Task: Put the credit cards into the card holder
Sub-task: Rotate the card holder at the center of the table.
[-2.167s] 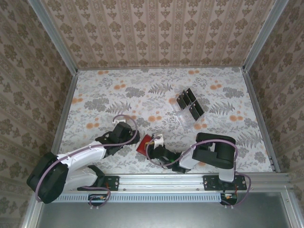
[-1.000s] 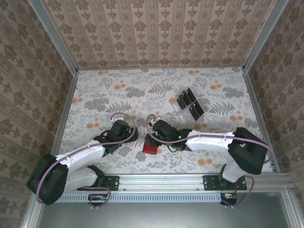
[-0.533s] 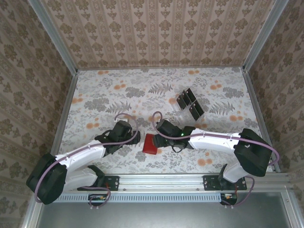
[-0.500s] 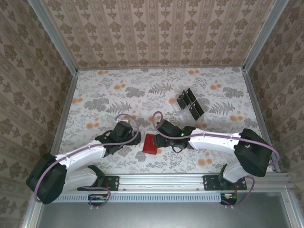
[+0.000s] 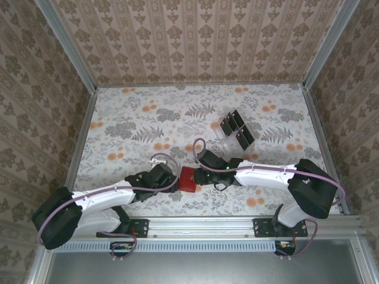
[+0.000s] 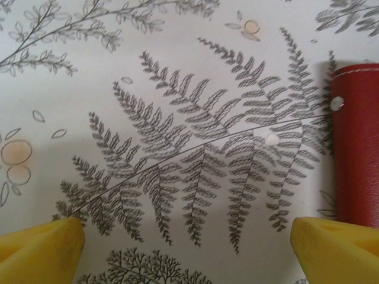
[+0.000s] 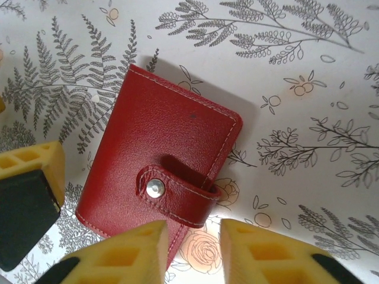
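Left gripper (image 5: 173,177), jaws wide, has slid beside the card holder (image 7: 166,148) near the tabletop's (image 5: 130,118) near edge, its length toward the right gripper (image 7: 192,248), grip unclear; racked credit cards (image 5: 237,131) well apart.

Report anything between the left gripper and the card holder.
Nothing visible does. The open left gripper has only bare patterned tablecloth between its jaws, and the card holder lies right beside one fingertip.
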`<state>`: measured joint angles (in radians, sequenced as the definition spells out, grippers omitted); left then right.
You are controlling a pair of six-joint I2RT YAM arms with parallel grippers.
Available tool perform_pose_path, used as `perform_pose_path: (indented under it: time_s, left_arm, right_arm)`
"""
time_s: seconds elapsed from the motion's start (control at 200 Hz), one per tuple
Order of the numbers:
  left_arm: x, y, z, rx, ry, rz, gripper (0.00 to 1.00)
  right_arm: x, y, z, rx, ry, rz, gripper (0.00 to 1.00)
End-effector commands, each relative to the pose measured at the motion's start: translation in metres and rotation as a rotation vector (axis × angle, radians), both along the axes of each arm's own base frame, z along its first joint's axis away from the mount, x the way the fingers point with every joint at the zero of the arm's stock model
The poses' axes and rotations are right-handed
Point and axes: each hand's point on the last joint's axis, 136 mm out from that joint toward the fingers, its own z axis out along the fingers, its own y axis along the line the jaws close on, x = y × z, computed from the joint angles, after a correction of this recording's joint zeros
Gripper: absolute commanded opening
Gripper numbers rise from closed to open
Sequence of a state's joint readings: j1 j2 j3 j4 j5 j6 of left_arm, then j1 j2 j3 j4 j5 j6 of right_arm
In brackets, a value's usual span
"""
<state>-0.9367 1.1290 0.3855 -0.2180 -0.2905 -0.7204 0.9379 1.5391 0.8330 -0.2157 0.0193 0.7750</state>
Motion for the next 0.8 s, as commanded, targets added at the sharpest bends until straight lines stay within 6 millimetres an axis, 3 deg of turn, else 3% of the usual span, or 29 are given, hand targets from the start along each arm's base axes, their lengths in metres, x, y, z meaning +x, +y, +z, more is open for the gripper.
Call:
perform_pose_path:
  time_s: [0.0,0.34,0.62,0.79]
  left_arm:
    - [-0.005,0.010,-0.009,0.040,0.017,0.047,0.98]
    - [-0.011,-0.012,-0.020,0.017,0.035,0.015,0.98]
    - [-0.008,-0.042,-0.011,-0.011,0.007,-0.029,0.98]
    - [0.002,-0.035,0.008,0.019,-0.053,-0.001,0.98]
  right_arm:
    - [-0.002,0.005,-0.010,0.021,0.035,0.002,0.28]
    - [0.009,0.001,-0.031,-0.005,0.050,-0.022,0.27]
    - [0.034,-0.010,-0.019,-0.007,0.016,-0.044,0.27]
    - [0.032,-0.014,0.001,0.008,-0.004,-0.036,0.28]
